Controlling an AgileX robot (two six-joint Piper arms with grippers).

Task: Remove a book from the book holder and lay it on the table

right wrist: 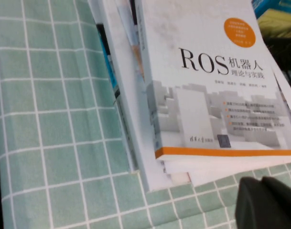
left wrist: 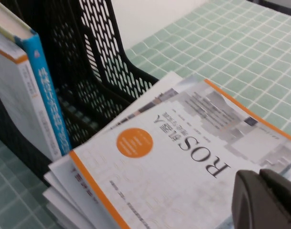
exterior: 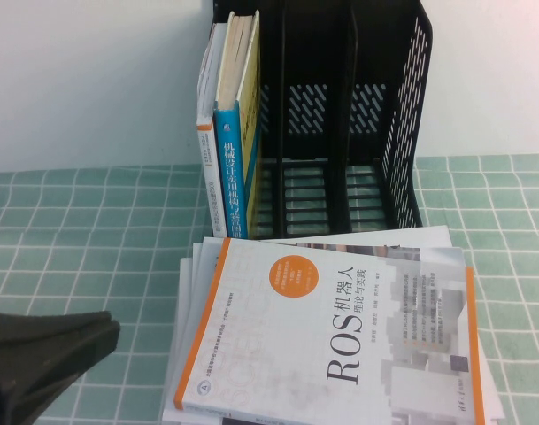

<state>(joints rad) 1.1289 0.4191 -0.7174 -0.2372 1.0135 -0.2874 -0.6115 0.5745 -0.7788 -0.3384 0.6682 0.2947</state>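
The white book (exterior: pixel 331 336) with orange edges and the black "ROS" title lies flat, cover up, on top of a pile on the green checked table (exterior: pixel 74 230), in front of the black book holder (exterior: pixel 340 115). My left gripper (exterior: pixel 101 332) is shut and empty, raised at the near left, clear of the book. In the left wrist view it (left wrist: pixel 260 177) hovers over the book (left wrist: pixel 174 157) by its title, with the holder (left wrist: pixel 88 62) behind. My right gripper (right wrist: pixel 262 183) is shut and empty over the cloth (right wrist: pixel 49 119), just off the book's (right wrist: pixel 212 81) orange-striped edge.
A blue-spined book (exterior: pixel 229 168) and a white one (exterior: pixel 207 133) stand upright in the holder's left slot; its other two slots hold nothing. Several thin white books (exterior: pixel 185 292) lie stacked under the ROS book. A white wall stands behind the holder.
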